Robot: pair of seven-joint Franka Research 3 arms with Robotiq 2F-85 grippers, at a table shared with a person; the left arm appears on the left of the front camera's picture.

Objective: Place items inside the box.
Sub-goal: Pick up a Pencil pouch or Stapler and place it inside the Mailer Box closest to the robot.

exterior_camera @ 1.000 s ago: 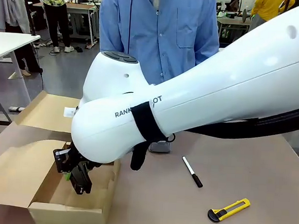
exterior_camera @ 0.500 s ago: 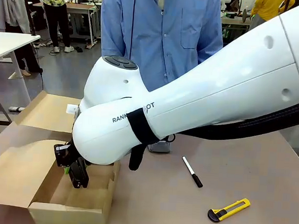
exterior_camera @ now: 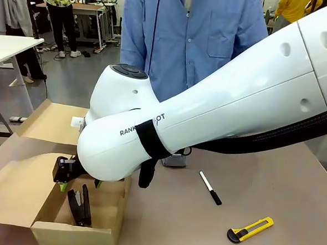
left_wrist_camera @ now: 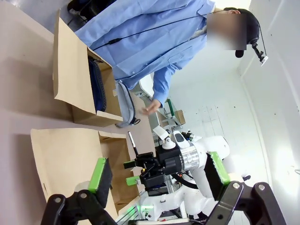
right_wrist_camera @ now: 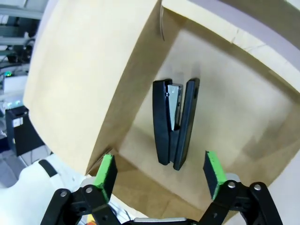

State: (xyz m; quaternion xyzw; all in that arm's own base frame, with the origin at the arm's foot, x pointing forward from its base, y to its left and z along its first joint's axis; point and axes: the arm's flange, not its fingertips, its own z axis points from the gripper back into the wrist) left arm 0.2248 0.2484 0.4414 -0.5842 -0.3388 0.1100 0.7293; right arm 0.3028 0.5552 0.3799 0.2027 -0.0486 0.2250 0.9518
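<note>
- We found the right gripper [right_wrist_camera: 159, 174] with its fingers spread wide; the green pads [right_wrist_camera: 105, 174] stood well apart on either side of the black stapler [right_wrist_camera: 172, 124], neither one touching it, and nothing was in its grasp
- In the front view the right gripper [exterior_camera: 79, 183] hung just above the open top of the box [exterior_camera: 51, 229], and the right arm reached across the table [exterior_camera: 291, 213] from the right
- The left gripper [left_wrist_camera: 158, 172] was likewise wide open, holding nothing and touching nothing
- The stapler [exterior_camera: 80, 206] lay on the cardboard floor inside the box, on its side, close to the wall [right_wrist_camera: 89, 84] on the flap side
- Its long axis ran roughly from the robot's side towards the person [exterior_camera: 196, 35]; the joined end pointed towards the robot, the parted end with bare metal between the arms pointed away
- In the right wrist view that axis stood nearly upright in the picture, in line with the fingers
- The marker pen [exterior_camera: 210, 187] and the utility knife [exterior_camera: 249, 229] lay on the bare table to the right of the box, apart from each other
</note>
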